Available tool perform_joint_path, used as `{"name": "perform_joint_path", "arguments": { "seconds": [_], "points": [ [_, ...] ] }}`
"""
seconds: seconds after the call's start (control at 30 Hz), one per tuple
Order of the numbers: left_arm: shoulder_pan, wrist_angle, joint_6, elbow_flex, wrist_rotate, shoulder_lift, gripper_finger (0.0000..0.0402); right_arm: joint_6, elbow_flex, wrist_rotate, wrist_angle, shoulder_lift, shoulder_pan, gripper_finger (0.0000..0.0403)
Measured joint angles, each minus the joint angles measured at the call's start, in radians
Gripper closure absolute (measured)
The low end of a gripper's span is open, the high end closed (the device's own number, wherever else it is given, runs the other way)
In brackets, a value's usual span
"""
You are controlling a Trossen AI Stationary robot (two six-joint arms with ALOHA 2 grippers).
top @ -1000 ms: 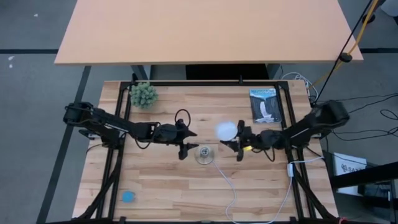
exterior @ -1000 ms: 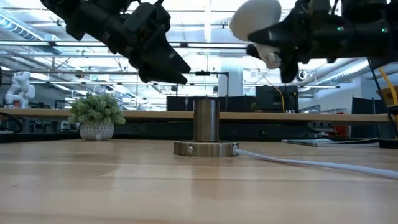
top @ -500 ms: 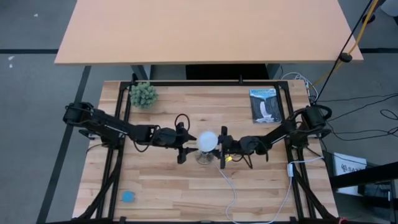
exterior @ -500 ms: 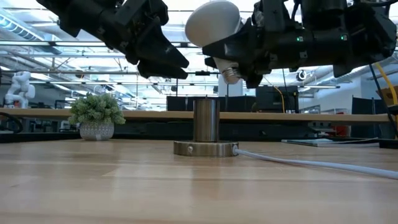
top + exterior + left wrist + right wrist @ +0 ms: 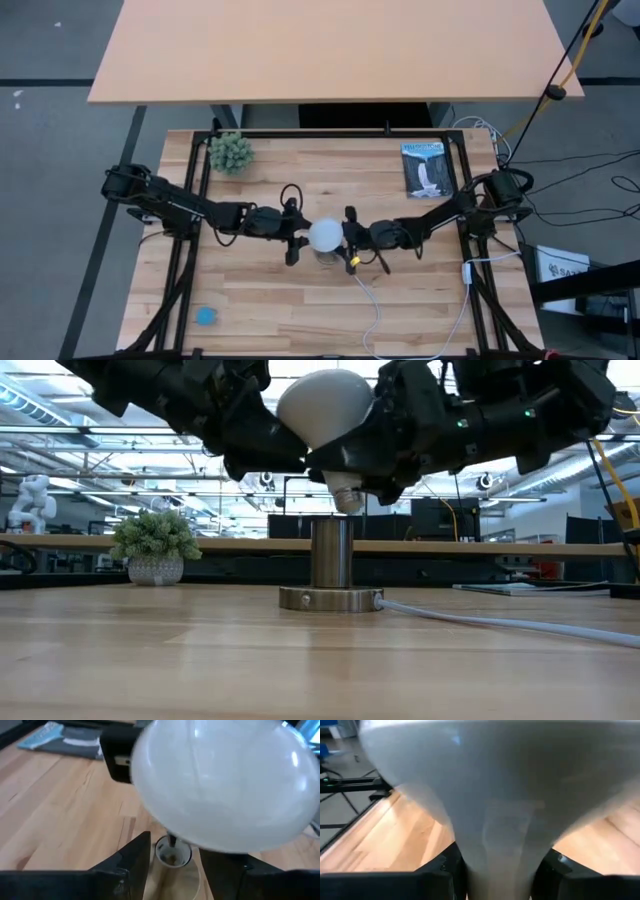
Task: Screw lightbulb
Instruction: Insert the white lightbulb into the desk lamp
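Note:
The white lightbulb [image 5: 325, 236] is held by my right gripper [image 5: 350, 241] over the middle of the table. In the low view its dome [image 5: 325, 405] tilts up and its silver screw base [image 5: 346, 496] points down just above the metal socket [image 5: 331, 550]. The socket stands on its round foot [image 5: 331, 598]. My left gripper [image 5: 297, 240] is open at the dome's left side; the socket's mouth [image 5: 172, 855] shows between its fingers in the left wrist view. I cannot tell whether it touches the bulb. My right gripper pinches the bulb's narrow neck [image 5: 495, 840] between its two fingers, below the dome. The fingers come level from the table's right. The bulb is lifted clear and tilted, dome up and toward the left, screw base [image 5: 346, 496] just over the socket's top.
A white cord [image 5: 371, 300] runs from the socket to the near edge. A small potted plant [image 5: 231, 152] stands at the far left, a dark booklet [image 5: 427, 170] lies at the far right, and a small blue disc [image 5: 206, 316] lies near the front left corner.
My right gripper has carried the bulb toward the table's left and down, from right of the socket to right over it. The bulb has tipped so that its screw base points down at the socket's top.

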Motion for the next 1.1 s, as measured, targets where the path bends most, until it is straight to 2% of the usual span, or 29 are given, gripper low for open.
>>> {"name": "perform_joint_path", "arguments": {
  "seconds": [0.13, 0.27, 0.37, 1.1],
  "points": [
    [-0.005, -0.042, -0.002, 0.0, -0.005, 0.0, 0.023, -0.015, 0.007, 0.007, -0.004, 0.0, -0.011, 0.0261],
    [0.002, -0.032, 0.001, 0.0, -0.016, -0.001, 0.023, 0.018, 0.007, 0.004, -0.033, 0.0, -0.029, 0.021],
    [0.007, -0.036, 0.002, 0.0, -0.019, -0.001, 0.023, 0.049, 0.007, -0.009, -0.062, 0.001, -0.032, 0.0193],
    [0.002, -0.045, -0.01, 0.001, -0.017, -0.001, 0.023, -0.046, 0.007, -0.024, -0.16, 0.0, -0.019, 0.0205]
  ]
}}
